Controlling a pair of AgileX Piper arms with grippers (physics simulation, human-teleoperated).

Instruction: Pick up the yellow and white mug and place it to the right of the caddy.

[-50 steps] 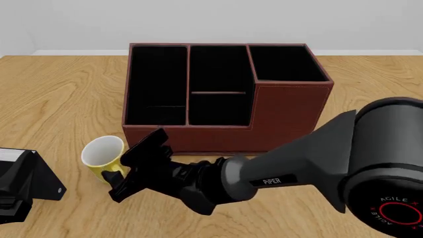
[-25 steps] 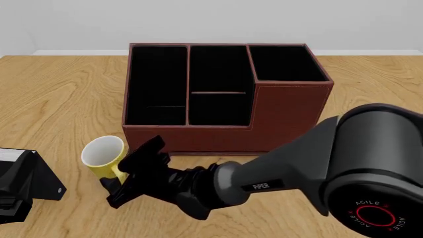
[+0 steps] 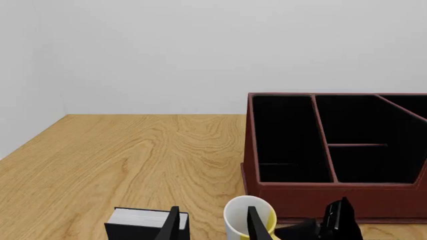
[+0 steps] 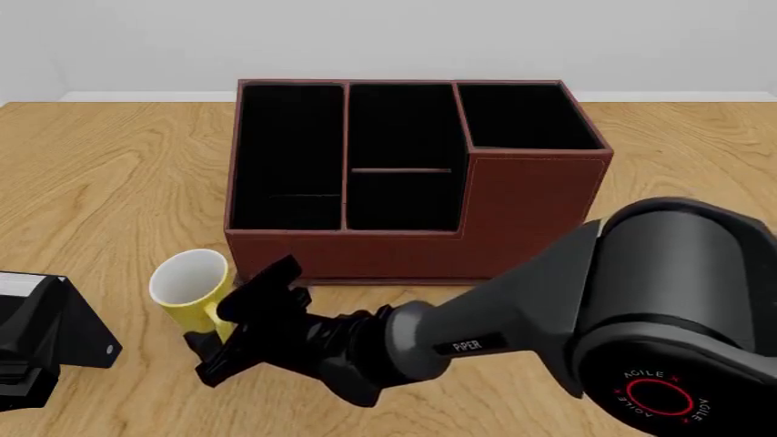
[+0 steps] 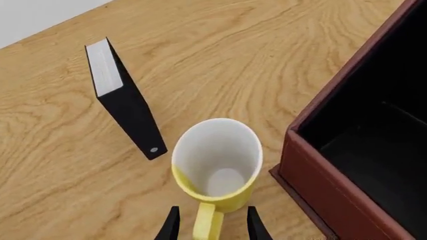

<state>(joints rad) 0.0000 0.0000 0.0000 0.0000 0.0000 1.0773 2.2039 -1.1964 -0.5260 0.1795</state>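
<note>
The yellow and white mug [image 4: 189,288] stands upright on the table, just off the front left corner of the caddy [image 4: 522,205], a reddish-brown box with black-lined compartments. My right gripper [image 4: 222,326] reaches in low from the right and is open. In the right wrist view, the right gripper [image 5: 212,227] has one finger on each side of the mug's [image 5: 215,165] yellow handle [image 5: 205,220], with gaps on both sides. My left gripper [image 3: 213,227] is open and holds nothing. It shows in the left wrist view and at the lower left edge of the front view, well short of the mug [image 3: 240,217].
A black book with white pages [image 4: 36,332] stands on the table left of the mug, also seen as the book [image 5: 123,105] in the right wrist view. The caddy's front wall [image 5: 333,175] is close beside the mug. Bare wood lies right of the caddy [image 4: 692,155].
My right arm has pushed the gripper left and lower, so its fingers now sit around the mug's handle. The mug, caddy and book have not moved.
</note>
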